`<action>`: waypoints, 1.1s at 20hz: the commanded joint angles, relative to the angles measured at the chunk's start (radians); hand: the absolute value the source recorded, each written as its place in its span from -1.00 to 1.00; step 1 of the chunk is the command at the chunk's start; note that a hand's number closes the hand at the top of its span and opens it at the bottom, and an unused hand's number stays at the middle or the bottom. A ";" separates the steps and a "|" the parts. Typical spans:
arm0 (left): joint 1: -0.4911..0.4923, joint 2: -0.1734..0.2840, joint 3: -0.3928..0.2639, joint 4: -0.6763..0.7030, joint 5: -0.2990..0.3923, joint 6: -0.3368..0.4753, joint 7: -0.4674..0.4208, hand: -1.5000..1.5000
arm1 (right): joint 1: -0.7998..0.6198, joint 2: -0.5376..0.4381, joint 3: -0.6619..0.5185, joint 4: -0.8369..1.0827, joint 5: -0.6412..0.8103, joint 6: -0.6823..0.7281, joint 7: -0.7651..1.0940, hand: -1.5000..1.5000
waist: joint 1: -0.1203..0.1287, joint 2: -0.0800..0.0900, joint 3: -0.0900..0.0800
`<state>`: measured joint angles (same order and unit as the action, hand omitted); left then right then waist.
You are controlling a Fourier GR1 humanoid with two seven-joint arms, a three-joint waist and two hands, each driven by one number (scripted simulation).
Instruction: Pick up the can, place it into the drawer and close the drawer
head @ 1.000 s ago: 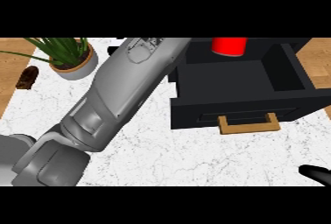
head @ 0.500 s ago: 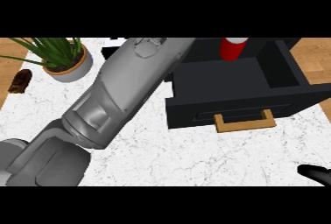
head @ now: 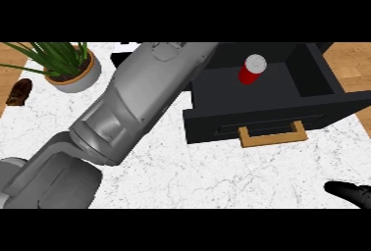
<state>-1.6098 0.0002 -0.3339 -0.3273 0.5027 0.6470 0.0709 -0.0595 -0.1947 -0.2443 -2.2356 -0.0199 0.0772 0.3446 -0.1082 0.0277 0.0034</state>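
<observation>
The red can (head: 249,72) with a silver top stands upright inside the open black drawer (head: 304,105), near its back, with nothing touching it. The drawer's wooden handle (head: 273,136) faces me. My left forearm (head: 138,103) slants from the lower left up to the top middle, just left of the drawer. Its hand is hidden past the wrist at the top edge. My right hand (head: 351,193) rests open at the lower right corner, far from the drawer.
A potted green plant (head: 70,71) stands at the back left of the white marble counter (head: 217,171). A small brown object (head: 19,91) lies at the left edge. Wooden floor shows beyond the counter on both sides.
The can has come down from the top edge and now stands free, lower inside the drawer. The left forearm has shifted a little. The right hand has moved slightly inward.
</observation>
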 commanded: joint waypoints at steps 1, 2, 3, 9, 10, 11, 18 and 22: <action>-0.021 0.000 0.009 0.017 0.032 0.016 -0.011 -1.00 | -0.045 -0.066 -0.029 0.076 0.020 0.045 -0.078 -1.00 | 0.009 0.004 0.001; 0.009 0.000 0.007 0.003 0.056 0.027 -0.028 -1.00 | -0.025 -0.042 0.047 -0.006 0.068 0.040 -0.054 -1.00 | -0.009 0.003 0.000; -0.003 0.000 0.013 0.015 0.049 -0.010 -0.038 -1.00 | -0.038 -0.043 0.026 0.053 0.114 0.019 -0.104 -1.00 | 0.018 0.002 0.000; -0.008 0.000 0.035 -0.008 0.116 0.010 -0.072 -1.00 | -0.096 -0.118 0.113 0.147 0.304 0.039 -0.181 -1.00 | 0.023 0.008 0.000; -0.005 0.000 0.037 -0.002 0.124 0.018 -0.071 -1.00 | -0.132 -0.141 0.137 0.127 0.347 0.038 -0.128 -1.00 | 0.027 0.005 -0.002; -0.020 0.000 0.049 0.016 0.127 0.017 -0.074 -1.00 | -0.133 -0.140 0.165 0.115 0.372 0.040 -0.116 -1.00 | 0.025 0.005 -0.002; -0.045 0.000 0.031 0.033 0.120 -0.009 -0.078 -1.00 | -0.259 -0.139 0.295 0.381 0.633 -0.034 -0.209 -1.00 | 0.082 -0.001 -0.002; -0.008 0.000 0.015 0.036 0.112 -0.016 -0.097 -1.00 | -0.320 -0.125 0.326 0.541 0.711 -0.079 -0.264 -1.00 | 0.087 -0.009 -0.002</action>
<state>-1.6387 0.0006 -0.3124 -0.2950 0.6168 0.6461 -0.0133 -0.3125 -0.3313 0.0367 -1.8195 0.6024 0.0326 0.1056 -0.0340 0.0248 0.0020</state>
